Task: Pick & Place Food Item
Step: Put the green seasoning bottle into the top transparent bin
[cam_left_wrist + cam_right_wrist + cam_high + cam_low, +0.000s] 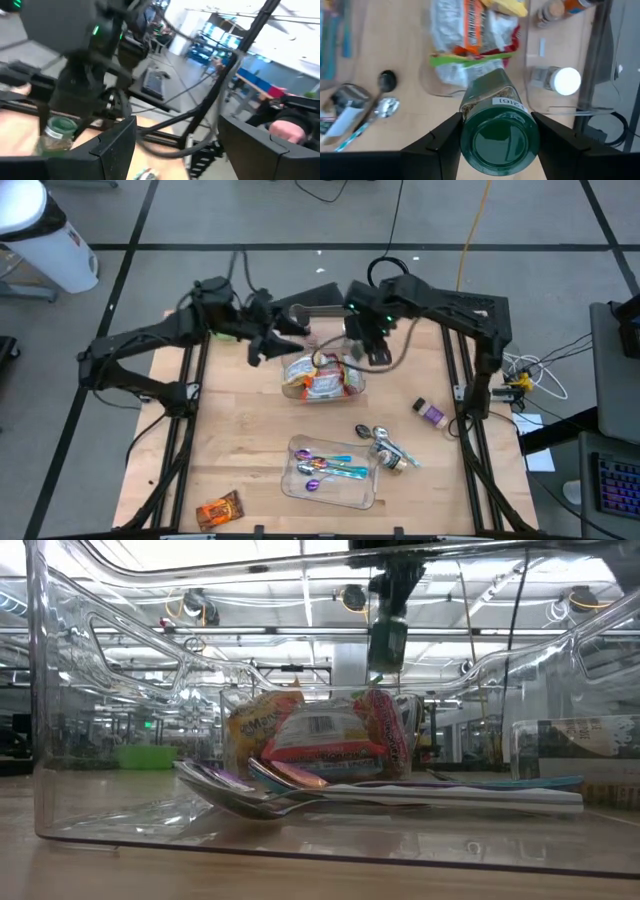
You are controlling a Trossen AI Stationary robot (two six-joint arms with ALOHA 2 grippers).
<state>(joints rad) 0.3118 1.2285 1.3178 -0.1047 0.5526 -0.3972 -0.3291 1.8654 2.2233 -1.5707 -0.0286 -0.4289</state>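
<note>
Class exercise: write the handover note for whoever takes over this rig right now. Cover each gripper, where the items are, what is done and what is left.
Right gripper: shut on the green-lidded jar, held above the clear bin of snack packets.
Left gripper: open, empty, beside that bin.
Done: jar picked up.
Left: place the jar; destination not evident. A purple-labelled jar and an orange packet lie loose on the table.

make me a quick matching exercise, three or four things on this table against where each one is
Things:
1. green-lidded jar
2. spoons
3. orange snack packet
4. purple-labelled bottle

Places:
A. in the near clear tray
B. between the right gripper's fingers
C. on the table near its right edge
D. at the table's near left corner

Pairs: 1-B, 2-A, 3-D, 4-C
</note>
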